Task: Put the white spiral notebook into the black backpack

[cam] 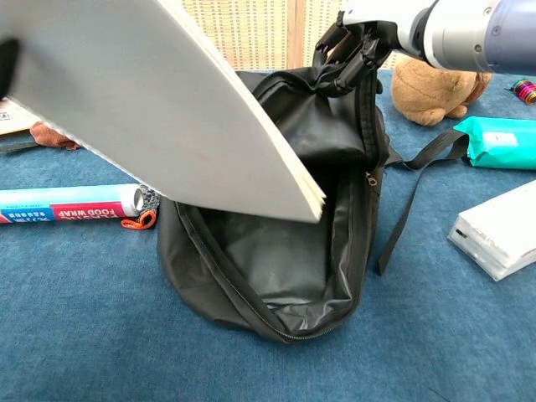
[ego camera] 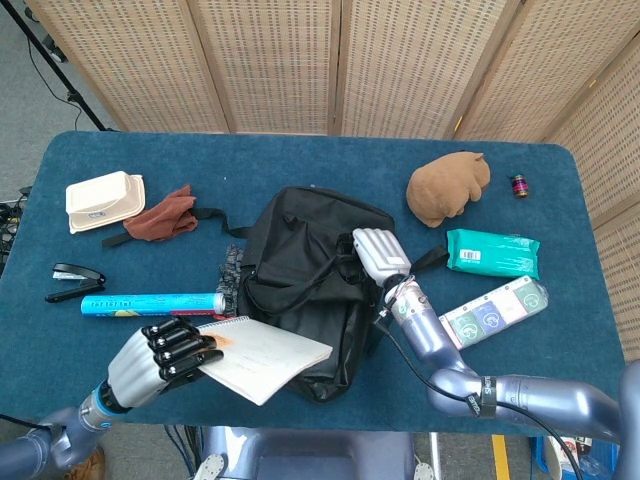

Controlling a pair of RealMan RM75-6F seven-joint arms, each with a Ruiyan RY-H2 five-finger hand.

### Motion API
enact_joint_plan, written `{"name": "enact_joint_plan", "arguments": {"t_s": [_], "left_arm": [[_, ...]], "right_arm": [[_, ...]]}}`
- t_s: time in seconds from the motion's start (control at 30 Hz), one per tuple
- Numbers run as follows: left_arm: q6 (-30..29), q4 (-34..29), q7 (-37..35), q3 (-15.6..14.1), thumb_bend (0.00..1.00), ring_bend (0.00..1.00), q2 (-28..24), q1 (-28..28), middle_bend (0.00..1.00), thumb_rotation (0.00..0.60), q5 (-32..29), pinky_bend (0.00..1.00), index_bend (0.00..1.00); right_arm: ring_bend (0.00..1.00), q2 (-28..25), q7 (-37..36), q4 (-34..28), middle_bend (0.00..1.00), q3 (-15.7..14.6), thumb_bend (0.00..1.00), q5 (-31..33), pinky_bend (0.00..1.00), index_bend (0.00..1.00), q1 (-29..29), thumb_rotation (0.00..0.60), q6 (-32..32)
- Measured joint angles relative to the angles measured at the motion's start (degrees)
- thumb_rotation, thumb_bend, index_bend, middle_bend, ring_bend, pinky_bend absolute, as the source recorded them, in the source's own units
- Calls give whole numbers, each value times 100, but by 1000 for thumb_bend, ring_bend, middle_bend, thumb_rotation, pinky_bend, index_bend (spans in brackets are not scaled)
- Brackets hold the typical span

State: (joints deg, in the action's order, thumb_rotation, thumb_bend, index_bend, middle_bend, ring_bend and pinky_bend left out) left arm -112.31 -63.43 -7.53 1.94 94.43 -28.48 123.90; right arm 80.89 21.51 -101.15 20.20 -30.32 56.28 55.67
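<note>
The black backpack point(ego camera: 310, 275) lies mid-table with its mouth point(cam: 276, 251) gaping toward me. My right hand point(ego camera: 378, 255) grips the upper flap of the backpack point(cam: 335, 79) and holds it up. My left hand point(ego camera: 165, 352) grips the white spiral notebook point(ego camera: 268, 355) by its spiral edge, near the table's front edge. The notebook's free corner overlaps the front of the backpack's opening. Seen from the chest camera, the notebook point(cam: 159, 109) fills the upper left, tilted down toward the mouth, with its corner just above the opening.
A blue food wrap roll point(ego camera: 150, 302) lies left of the backpack, with a stapler point(ego camera: 72, 278), a takeaway box point(ego camera: 103, 200) and a brown cloth point(ego camera: 160, 217) beyond. On the right are a plush toy point(ego camera: 447, 187), a teal wipes pack point(ego camera: 492, 253) and a white box point(ego camera: 495, 312).
</note>
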Motion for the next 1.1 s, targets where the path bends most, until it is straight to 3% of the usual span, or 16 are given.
{"name": "enact_joint_plan", "arguments": {"t_s": [0.37, 0.7, 1.1], "left_arm": [[188, 1625, 108, -15, 542, 634, 1085, -303, 671, 600, -17, 600, 794], [454, 3145, 442, -295, 537, 635, 1865, -484, 674, 600, -158, 600, 794], [699, 2956, 673, -700, 535, 635, 1850, -647, 674, 600, -319, 604, 794]], "right_arm": [[549, -186, -114, -172, 594, -23, 568, 12, 718, 639, -11, 600, -62], [550, -381, -95, -485, 594, -107, 568, -23, 718, 639, 7, 600, -45], [551, -439, -81, -593, 595, -138, 569, 11, 718, 640, 117, 600, 42]]}}
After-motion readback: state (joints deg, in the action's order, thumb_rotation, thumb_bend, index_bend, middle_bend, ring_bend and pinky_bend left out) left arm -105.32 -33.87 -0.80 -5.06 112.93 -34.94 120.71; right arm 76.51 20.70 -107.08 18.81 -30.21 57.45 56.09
